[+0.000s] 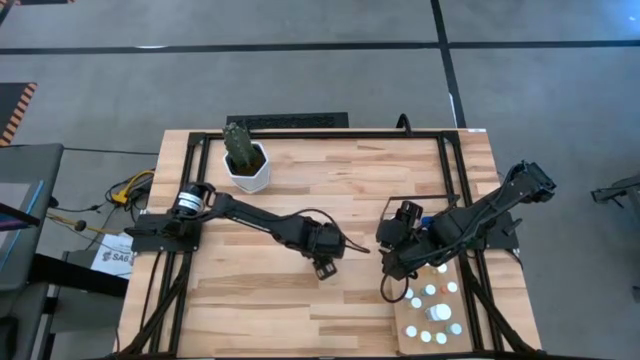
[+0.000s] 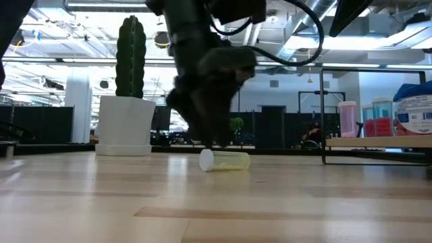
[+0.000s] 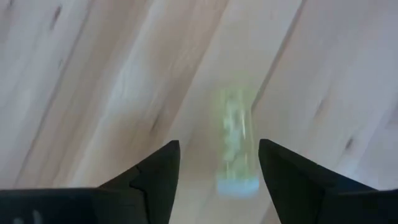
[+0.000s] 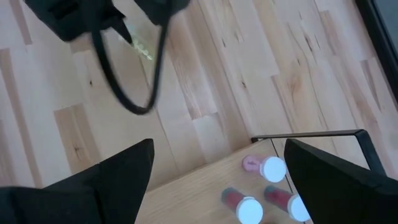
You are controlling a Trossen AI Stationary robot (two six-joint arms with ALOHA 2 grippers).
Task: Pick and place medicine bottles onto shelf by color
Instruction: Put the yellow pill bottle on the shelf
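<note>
Left gripper [image 3: 217, 168] sits over mid-tabletop [image 1: 300, 180], fingers spread, yellow-green bottle [image 3: 236, 146] lying on its side between the tips, not pinched. To grab it well: centre on the body and close square across, since it's a smooth cylinder and probably rolls. White cap, translucent body, though the wrist view is blurry. Right gripper [image 4: 217, 171] spread wide, waiting at the pale plywood shelf [image 4: 205, 186], near the tabletop's right front corner.
</note>
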